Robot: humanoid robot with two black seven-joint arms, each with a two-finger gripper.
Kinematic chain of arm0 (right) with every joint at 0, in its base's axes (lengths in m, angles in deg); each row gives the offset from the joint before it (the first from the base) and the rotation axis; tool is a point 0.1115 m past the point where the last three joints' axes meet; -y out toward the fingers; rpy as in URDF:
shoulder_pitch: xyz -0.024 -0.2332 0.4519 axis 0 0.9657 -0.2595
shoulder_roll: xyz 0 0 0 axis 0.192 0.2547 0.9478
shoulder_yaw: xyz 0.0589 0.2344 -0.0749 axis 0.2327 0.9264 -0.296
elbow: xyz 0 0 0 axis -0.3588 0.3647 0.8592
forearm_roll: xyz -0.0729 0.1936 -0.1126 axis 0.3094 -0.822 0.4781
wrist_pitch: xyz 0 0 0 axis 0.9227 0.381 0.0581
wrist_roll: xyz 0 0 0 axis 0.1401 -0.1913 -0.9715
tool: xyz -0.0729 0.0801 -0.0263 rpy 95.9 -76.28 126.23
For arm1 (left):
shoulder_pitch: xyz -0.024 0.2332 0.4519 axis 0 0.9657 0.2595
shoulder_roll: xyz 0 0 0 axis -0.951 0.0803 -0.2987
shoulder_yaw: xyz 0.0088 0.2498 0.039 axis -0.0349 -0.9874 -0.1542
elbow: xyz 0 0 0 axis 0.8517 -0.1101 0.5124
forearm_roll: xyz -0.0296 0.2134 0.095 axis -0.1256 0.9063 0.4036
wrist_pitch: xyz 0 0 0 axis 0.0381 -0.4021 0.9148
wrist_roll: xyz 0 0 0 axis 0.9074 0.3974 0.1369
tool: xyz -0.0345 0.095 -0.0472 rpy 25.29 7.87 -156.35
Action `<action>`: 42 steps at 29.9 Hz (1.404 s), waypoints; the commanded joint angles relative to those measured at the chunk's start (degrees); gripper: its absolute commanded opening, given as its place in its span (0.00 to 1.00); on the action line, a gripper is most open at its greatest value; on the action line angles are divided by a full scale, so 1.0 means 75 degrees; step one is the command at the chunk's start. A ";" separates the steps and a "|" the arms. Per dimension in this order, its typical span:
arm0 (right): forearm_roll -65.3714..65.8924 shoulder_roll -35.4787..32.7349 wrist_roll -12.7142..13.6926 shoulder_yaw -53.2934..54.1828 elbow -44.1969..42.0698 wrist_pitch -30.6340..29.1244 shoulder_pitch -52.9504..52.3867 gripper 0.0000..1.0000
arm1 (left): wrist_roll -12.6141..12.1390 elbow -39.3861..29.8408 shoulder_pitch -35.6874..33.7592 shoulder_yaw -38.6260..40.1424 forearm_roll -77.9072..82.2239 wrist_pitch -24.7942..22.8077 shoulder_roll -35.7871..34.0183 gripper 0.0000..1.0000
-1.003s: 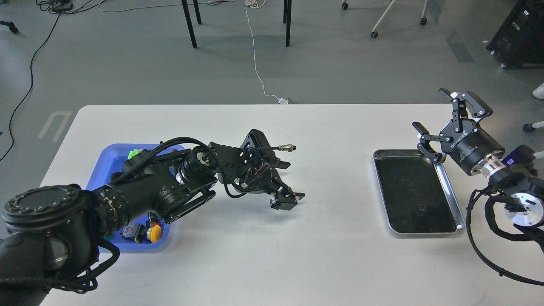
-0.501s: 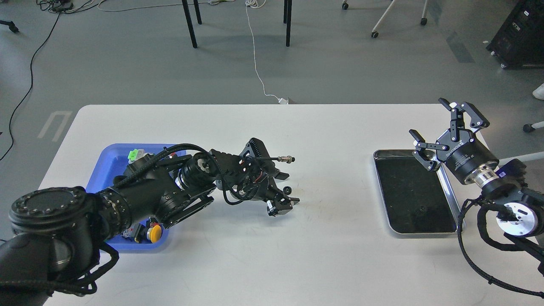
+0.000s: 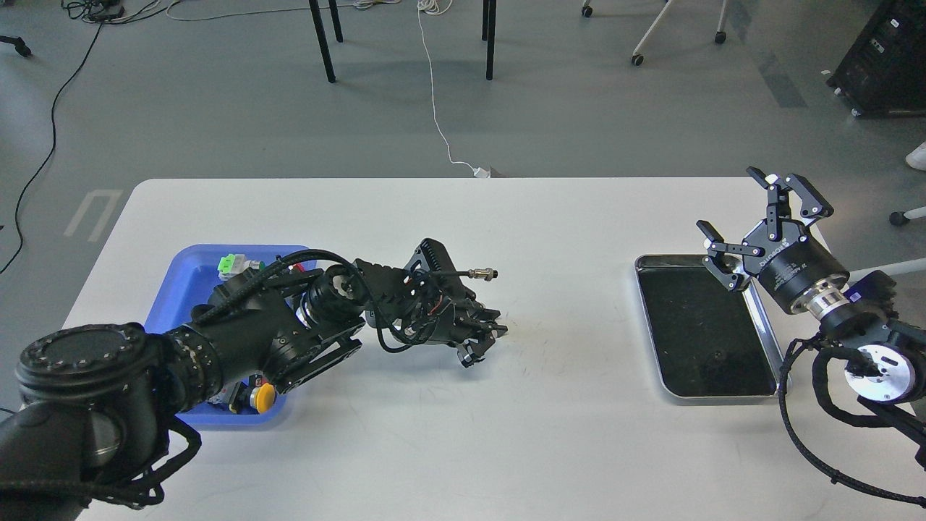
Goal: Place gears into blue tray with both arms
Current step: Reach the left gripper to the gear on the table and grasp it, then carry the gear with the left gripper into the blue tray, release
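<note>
**Head view: two arms, two trays, count of parts**

Nearest: one white table (image 3: 463, 449). Two black arms are in view. The left arm (image 3: 246, 333) comes in from the lower left corner and the right arm (image 3: 868, 347) from the right edge.

One blue tray (image 3: 184, 282) sits on the table's left side, largely covered by the left arm. Visible in it are one push button with a yellow cap (image 3: 264, 396) at the near edge, one green-topped part (image 3: 230, 266) at the far edge, and some other small parts too hidden to count.

The left gripper (image 3: 481, 340) is low over bare table just right of the blue tray, pointing right. Its fingers look drawn near each other, but they are dark on dark. I cannot tell whether they are pressed together or pinching anything. One silver plug (image 3: 483, 273) sticks out on a cable above it.

One metal tray (image 3: 723, 396) with a black floor lies on the right side, well apart from the blue tray. One small round speck (image 3: 718, 354) lies on its floor towards the near end, too small to confirm as a gear. I cannot make out any gears with certainty elsewhere.

The right gripper (image 3: 725, 198) is held above the metal tray's far right corner with its fingers spread wide and nothing between them.

Farthest: grey floor with one white cable (image 3: 434, 108) running towards the table.
</note>
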 commanded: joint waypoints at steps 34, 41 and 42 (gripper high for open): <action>0.0105 0.0248 0.0000 0.0012 0.0012 0.0022 -0.0012 0.96 | -0.0004 -0.2692 0.1632 0.0889 -0.2835 -0.0417 -0.6717 0.16; 0.0105 0.0248 0.0000 0.0012 0.0023 0.0022 -0.0012 0.96 | -0.0004 -0.2574 0.1737 0.0877 -0.2483 -0.0276 -0.6741 0.19; 0.0105 0.0259 0.0000 0.0012 0.0023 0.0022 -0.0012 0.96 | -0.0004 -0.2574 0.1749 0.0877 -0.2483 -0.0276 -0.6741 0.20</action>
